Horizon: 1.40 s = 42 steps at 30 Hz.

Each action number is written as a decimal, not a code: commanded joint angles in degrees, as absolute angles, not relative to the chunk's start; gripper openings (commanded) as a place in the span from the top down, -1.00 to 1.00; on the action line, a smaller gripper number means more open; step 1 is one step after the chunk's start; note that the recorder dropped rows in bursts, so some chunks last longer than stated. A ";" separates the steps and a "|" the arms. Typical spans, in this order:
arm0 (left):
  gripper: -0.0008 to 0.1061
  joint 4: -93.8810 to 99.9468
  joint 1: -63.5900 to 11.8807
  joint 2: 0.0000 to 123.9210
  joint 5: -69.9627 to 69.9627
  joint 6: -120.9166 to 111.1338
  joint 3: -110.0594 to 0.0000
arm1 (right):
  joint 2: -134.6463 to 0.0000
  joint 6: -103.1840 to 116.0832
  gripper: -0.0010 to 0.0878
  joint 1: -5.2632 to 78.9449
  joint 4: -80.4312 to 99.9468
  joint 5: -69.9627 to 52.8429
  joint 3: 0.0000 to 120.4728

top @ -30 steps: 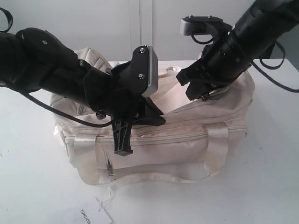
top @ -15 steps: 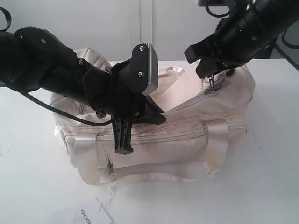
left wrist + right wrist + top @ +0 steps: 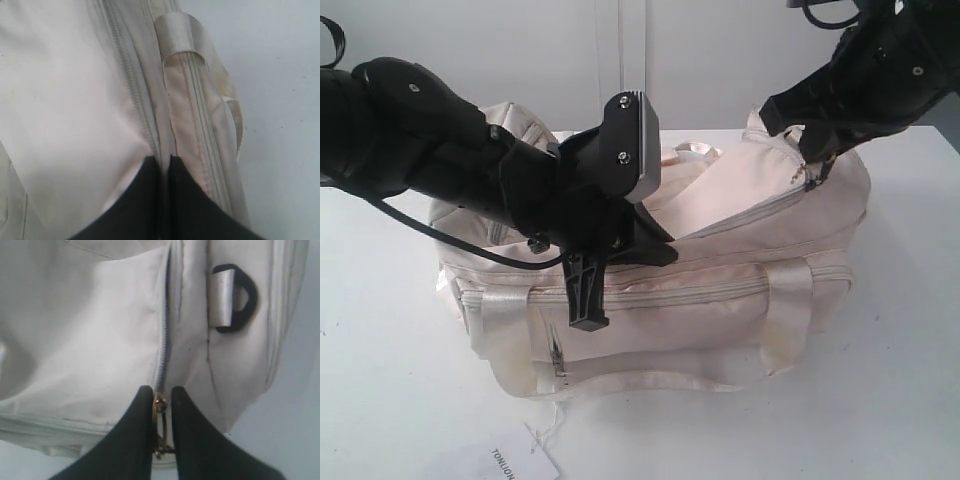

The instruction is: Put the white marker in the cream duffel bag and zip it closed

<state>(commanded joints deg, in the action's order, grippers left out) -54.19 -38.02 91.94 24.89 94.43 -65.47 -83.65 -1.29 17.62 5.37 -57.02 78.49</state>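
Observation:
The cream duffel bag (image 3: pixel 720 300) stands on the white table with its front pocket toward the camera. My left gripper (image 3: pixel 658 250) is shut on the fabric edge beside the top zipper (image 3: pixel 127 75) near the bag's middle; in the left wrist view the left gripper (image 3: pixel 163 161) pinches that seam. My right gripper (image 3: pixel 810 160) is over the bag's right end. It is shut on the gold zipper pull (image 3: pixel 160 407), which shows between the tips of the right gripper (image 3: pixel 162 392). The white marker is out of view.
A black end ring (image 3: pixel 239 297) with a cream tab sits on the bag's right end. A white paper tag (image 3: pixel 510 462) with black letters lies on the table by the front edge. The left arm (image 3: pixel 410 140) reaches across the bag's left half.
My right gripper has moved right and up along the top zipper with the gold pull, from near the bag's right shoulder to its right end. The left gripper has held still.

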 joint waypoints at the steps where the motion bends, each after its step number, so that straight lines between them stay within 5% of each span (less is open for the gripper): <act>1: 0.99 -54.19 -38.02 91.94 24.89 94.43 -65.47 | -83.65 -0.57 0.98 17.62 5.64 -55.87 78.17; 29: 0.99 -50.82 -38.02 91.94 25.01 94.45 -65.47 | -90.22 7.78 0.98 17.62 10.17 -26.49 77.10; 36: 0.96 -50.74 -38.02 91.94 22.48 94.45 -65.47 | -89.61 7.90 0.98 17.62 9.93 -29.73 77.10; 40: 0.16 -48.76 -38.02 91.94 21.86 94.67 -65.47 | -89.51 7.90 0.98 17.62 6.96 -31.52 77.10; 42: -0.09 -48.87 -38.02 91.68 20.24 93.87 -65.47 | -89.51 7.90 0.98 17.62 5.12 -32.13 77.10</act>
